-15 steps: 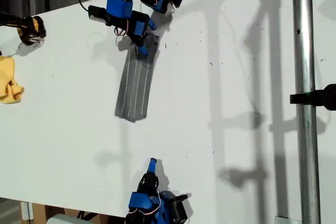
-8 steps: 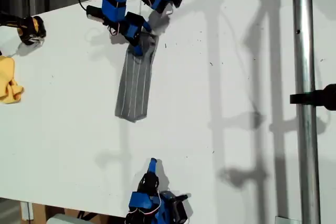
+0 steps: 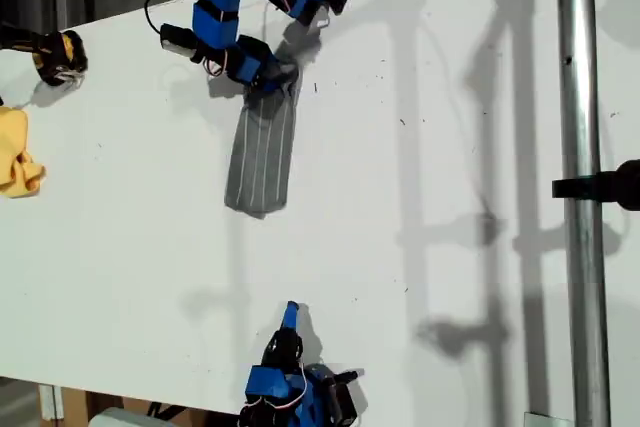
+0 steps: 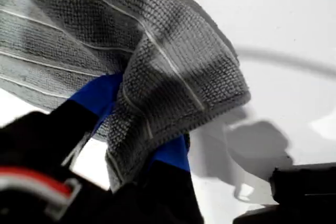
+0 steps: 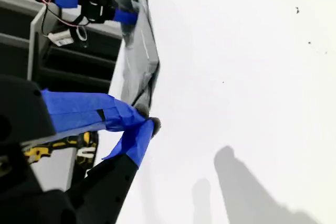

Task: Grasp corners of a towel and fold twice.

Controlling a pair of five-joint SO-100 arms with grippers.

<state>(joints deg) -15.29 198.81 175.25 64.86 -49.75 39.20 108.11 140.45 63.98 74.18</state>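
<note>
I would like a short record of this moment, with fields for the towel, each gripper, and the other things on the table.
towel: grey towel with thin white stripes, folded into a narrow strip on the white table
first gripper: my first gripper, at the top of the exterior view, is shut on one end of the towel
second gripper: my second gripper, at the bottom of the exterior view, is shut and holds nothing, apart from the towel
other things: yellow cloth at the exterior view's left edge; metal pole at its right
</note>
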